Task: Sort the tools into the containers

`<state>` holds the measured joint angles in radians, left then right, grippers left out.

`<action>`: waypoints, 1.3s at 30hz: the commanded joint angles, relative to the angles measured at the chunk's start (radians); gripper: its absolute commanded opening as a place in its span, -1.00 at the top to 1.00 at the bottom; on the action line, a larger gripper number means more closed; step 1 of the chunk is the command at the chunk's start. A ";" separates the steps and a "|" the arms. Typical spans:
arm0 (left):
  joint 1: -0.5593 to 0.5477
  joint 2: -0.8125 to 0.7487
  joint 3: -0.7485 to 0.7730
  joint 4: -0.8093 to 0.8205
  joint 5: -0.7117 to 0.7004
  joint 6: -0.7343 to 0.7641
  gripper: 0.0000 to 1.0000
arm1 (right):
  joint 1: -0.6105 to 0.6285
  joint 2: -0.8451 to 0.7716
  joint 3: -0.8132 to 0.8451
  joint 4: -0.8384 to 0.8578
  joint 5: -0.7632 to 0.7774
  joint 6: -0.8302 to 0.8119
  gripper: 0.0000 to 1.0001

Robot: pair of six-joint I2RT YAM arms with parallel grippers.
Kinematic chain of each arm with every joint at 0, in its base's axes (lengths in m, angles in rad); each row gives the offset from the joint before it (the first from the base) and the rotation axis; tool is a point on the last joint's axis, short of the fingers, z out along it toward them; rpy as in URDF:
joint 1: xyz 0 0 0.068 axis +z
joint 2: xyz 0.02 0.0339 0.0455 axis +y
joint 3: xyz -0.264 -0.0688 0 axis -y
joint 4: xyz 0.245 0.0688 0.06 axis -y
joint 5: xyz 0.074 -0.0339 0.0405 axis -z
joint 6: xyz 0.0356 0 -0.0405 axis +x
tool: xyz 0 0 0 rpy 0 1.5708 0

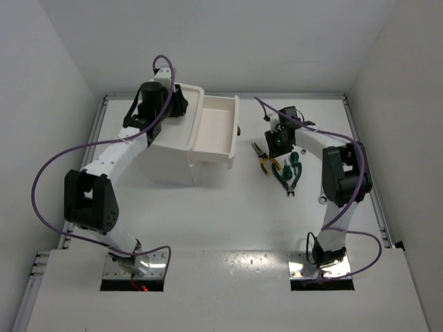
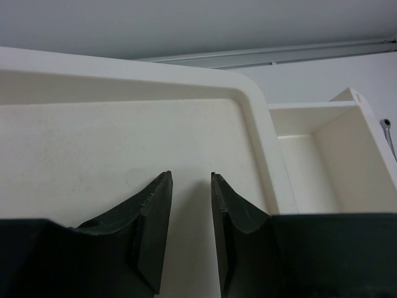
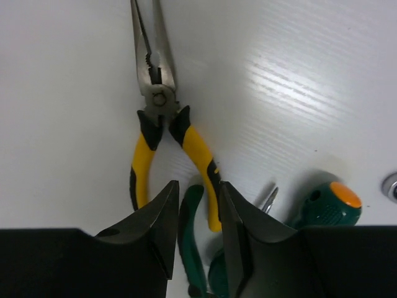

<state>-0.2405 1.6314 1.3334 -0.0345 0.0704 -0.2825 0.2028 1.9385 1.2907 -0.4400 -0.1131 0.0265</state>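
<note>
The yellow-handled pliers lie on the table, jaws pointing away, also seen from above. The dark green-handled pliers lie beside them. The green-and-orange screwdriver lies just to the right. My right gripper is open, low over the tools; its jaws straddle one green handle and the end of a yellow handle. My left gripper is open and empty over the recessed tray top of the white box. One drawer is pulled open and empty.
A silver wrench end shows past the open drawer. A silver ring end lies on the table right of the green pliers. White walls enclose the table on the left, right and back.
</note>
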 commanded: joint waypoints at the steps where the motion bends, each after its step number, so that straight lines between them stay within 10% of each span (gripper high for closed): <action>1: 0.007 0.102 -0.099 -0.401 -0.001 -0.015 0.22 | -0.011 -0.018 0.002 0.066 0.029 -0.091 0.33; 15: 0.026 0.120 -0.099 -0.401 0.008 -0.006 0.22 | -0.020 0.065 0.038 0.012 -0.105 -0.165 0.13; 21: 0.026 0.120 -0.099 -0.401 0.018 -0.006 0.22 | -0.009 0.108 0.012 0.064 0.013 -0.174 0.39; 25: 0.026 0.120 -0.099 -0.401 0.019 -0.006 0.22 | -0.009 0.128 0.012 0.055 0.023 -0.203 1.00; 39: 0.026 0.085 -0.137 -0.401 -0.024 -0.027 0.22 | -0.088 -0.257 0.318 -0.088 -0.122 0.277 1.00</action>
<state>-0.2291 1.6184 1.3109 -0.0143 0.0837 -0.2935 0.1143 1.8084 1.4654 -0.5426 -0.1864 0.1535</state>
